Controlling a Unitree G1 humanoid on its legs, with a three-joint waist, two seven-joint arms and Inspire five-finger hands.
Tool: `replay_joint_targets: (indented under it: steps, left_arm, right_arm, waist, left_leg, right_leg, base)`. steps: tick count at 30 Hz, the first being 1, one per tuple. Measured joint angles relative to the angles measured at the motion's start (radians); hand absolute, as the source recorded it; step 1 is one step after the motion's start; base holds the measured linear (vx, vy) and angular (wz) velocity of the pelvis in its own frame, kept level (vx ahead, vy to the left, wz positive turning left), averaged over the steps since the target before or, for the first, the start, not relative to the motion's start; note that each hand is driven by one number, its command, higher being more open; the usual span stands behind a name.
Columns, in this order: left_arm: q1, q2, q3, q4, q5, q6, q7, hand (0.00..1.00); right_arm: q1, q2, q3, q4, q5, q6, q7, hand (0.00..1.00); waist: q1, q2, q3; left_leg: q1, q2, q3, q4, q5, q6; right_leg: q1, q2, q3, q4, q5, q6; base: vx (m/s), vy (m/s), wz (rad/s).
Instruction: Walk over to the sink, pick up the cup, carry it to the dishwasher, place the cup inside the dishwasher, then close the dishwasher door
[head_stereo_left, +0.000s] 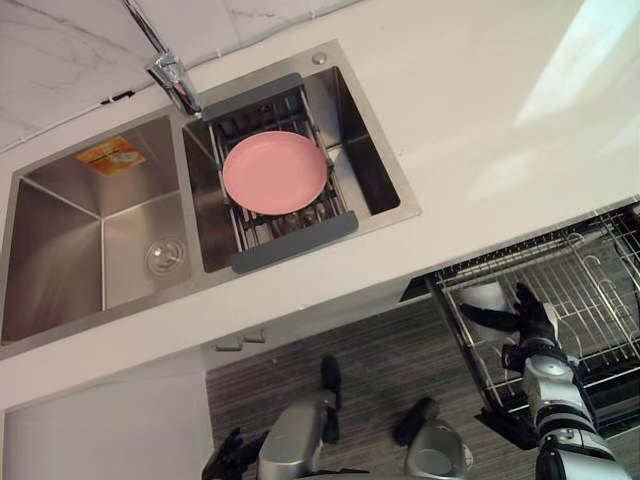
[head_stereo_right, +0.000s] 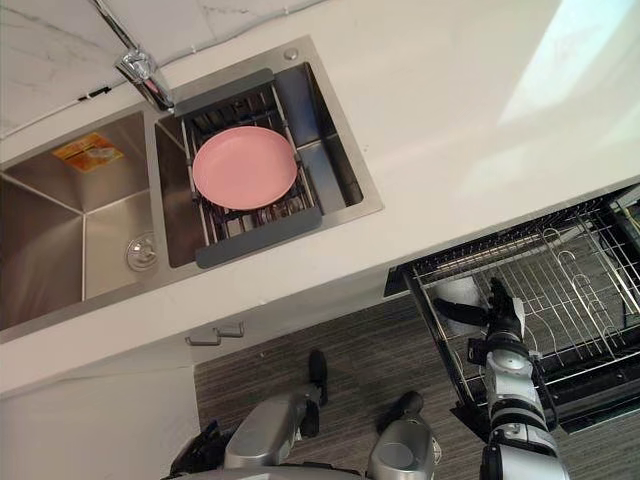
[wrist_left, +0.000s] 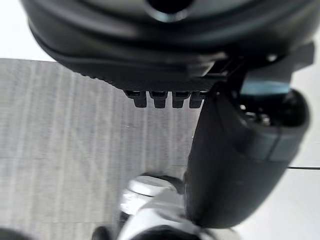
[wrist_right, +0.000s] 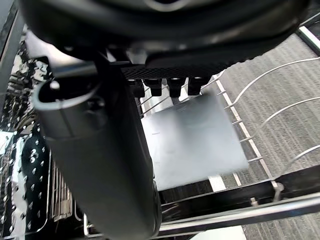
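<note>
Right hand over the rack, fingers apart; cup sits just past the thumb, likely let go to rest there. Left hand hangs, fingers loose.

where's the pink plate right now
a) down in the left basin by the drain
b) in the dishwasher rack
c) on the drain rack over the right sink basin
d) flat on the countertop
c: the pink plate lies on the drain rack that spans the right basin of the sink.
</note>
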Motion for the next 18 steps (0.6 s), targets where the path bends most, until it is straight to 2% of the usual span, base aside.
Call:
replay_joint_targets:
  steps: [6, 8, 13, 15, 18]
  left_arm:
    - [0.000, 0.031, 0.002, 0.027, -0.167, 0.133, -0.219, 1.00]
    - [0.000, 0.037, 0.004, 0.035, -0.178, 0.161, -0.251, 1.00]
    - [0.004, 0.043, 0.023, 0.077, -0.192, 0.286, -0.263, 1.00]
    - [0.008, 0.043, 0.043, 0.085, -0.191, 0.318, -0.262, 1.00]
    - [0.025, 0.045, 0.063, 0.094, -0.179, 0.323, -0.247, 1.00]
  right_arm:
    - [0.019, 0.015, 0.017, -0.046, 0.010, -0.019, -0.011, 1.00]
    - [0.038, 0.029, 0.011, -0.085, 0.020, -0.039, -0.022, 1.00]
    - [0.131, 0.124, -0.052, -0.230, 0.197, -0.100, -0.035, 1.00]
    - [0.168, 0.153, -0.077, -0.275, 0.269, -0.125, -0.046, 1.00]
    - [0.233, 0.201, -0.122, -0.393, 0.385, -0.165, -0.058, 1.00]
  waist:
    - [0.007, -0.001, -0.002]
    - [0.007, -0.002, -0.007]
    - [0.005, -0.016, -0.066]
    - [0.001, -0.020, -0.083]
    - [-0.017, -0.030, -0.104]
  left_leg:
    - [0.026, -0.002, 0.001, -0.006, 0.000, 0.000]
    - [0.030, 0.002, 0.005, -0.008, 0.000, 0.000]
    - [0.060, 0.031, 0.056, -0.014, -0.013, 0.004]
    - [0.080, 0.043, 0.077, -0.014, -0.021, 0.002]
    - [0.098, 0.062, 0.108, -0.005, -0.036, -0.010]
  right_leg:
    - [0.025, 0.001, 0.001, -0.011, 0.001, 0.002]
    - [0.028, 0.008, 0.004, -0.022, 0.005, 0.003]
    - [0.047, 0.060, 0.051, -0.104, 0.040, -0.002]
    - [0.066, 0.080, 0.069, -0.138, 0.054, -0.004]
    - [0.092, 0.117, 0.097, -0.204, 0.085, -0.011]
  base:
    - [-0.01, -0.003, 0.00]
    - [-0.03, -0.022, -0.07]
    - [-0.01, -0.045, -0.31]
    - [0.01, -0.054, -0.37]
    - [-0.01, -0.066, -0.35]
